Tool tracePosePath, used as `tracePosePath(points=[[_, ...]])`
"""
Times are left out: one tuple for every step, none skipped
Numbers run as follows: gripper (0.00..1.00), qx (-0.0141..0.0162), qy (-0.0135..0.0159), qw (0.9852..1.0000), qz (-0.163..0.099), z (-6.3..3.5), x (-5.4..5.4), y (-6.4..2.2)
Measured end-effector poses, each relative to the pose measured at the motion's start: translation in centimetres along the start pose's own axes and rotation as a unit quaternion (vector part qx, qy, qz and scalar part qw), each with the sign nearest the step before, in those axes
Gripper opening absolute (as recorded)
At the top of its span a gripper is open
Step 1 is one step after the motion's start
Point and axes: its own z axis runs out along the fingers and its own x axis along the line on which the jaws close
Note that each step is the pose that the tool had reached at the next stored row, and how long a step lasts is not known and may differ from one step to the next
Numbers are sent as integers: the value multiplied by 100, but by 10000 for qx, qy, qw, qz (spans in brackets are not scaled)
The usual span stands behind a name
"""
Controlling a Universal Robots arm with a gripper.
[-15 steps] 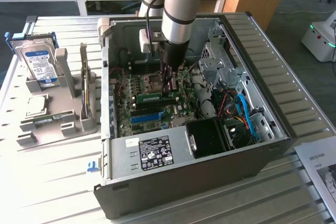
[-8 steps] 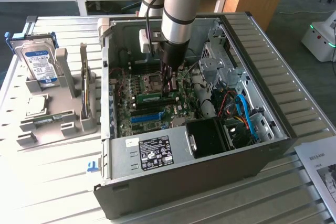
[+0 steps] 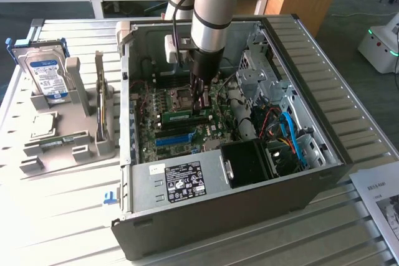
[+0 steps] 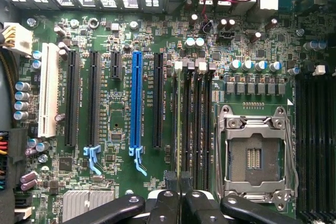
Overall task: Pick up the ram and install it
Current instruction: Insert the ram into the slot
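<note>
Jaws: nearly pressed together, pinching the ram (image 3: pixel 184 116) by its top edge.
Ram: on edge at the motherboard (image 4: pixel 121 51) slots beside the CPU socket (image 4: pixel 255 150), inside the open case (image 3: pixel 237 216), mid-surface (image 3: pixel 56 216).
Spare stick (image 3: pixel 59 142): near the edge at the exterior view's left.

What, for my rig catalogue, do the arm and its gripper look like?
The arm is a silver-grey tube with a light-blue joint cap, black wrist section and black cable alongside. The gripper has black linked fingers with silver bolts.
</note>
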Motion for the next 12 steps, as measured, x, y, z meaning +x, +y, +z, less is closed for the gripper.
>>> tracePosePath(points=[[12, 1, -1, 10000, 4, 0, 1, 0], [12, 1, -2, 10000, 7, 0, 1, 0], [12, 1, -3, 10000, 8, 0, 1, 0], [12, 2, -3, 10000, 9, 0, 2, 0], [12, 7, -3, 10000, 9, 0, 3, 0], [12, 17, -3, 10000, 9, 1, 3, -1], [12, 21, -3, 10000, 8, 1, 3, -1], [12, 21, -3, 10000, 8, 1, 3, -1], [12, 21, -3, 10000, 9, 1, 3, 0], [12, 21, -3, 10000, 9, 1, 3, 0], [12, 21, -3, 10000, 9, 1, 3, 0], [12, 21, -3, 10000, 9, 1, 3, 0]])
